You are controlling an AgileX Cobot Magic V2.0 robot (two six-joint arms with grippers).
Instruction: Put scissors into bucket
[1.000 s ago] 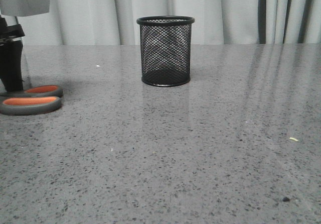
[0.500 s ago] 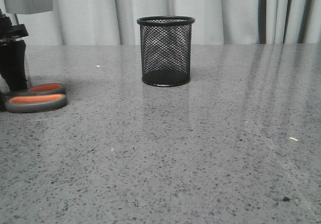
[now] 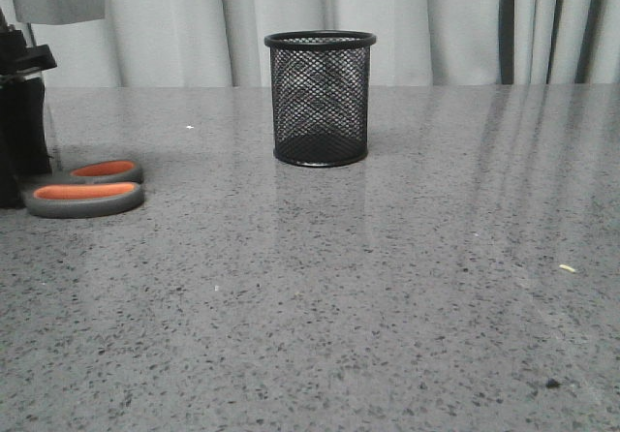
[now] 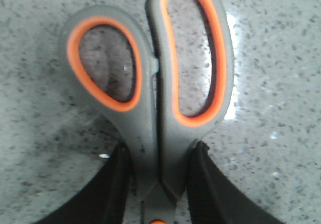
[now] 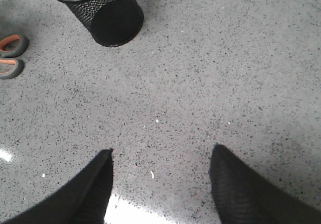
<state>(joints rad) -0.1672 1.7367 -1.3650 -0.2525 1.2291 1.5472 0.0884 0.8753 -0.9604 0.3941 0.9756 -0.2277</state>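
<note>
My left claw is clamped on the scissors and has slid them along the surface toward the bucket, still well apart, so the carry's begun; right claw hangs open.

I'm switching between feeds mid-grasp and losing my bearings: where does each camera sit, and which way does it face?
Front view: low, facing forward over the table; bucket ahead, left arm at its left edge.
Left wrist view: on the left arm, close above the scissors, left gripper jaws flanking the handle neck.
Right wrist view: on the right arm, above bare table; right gripper jaws apart.
Front and right wrist views share bucket and scissors.
</note>
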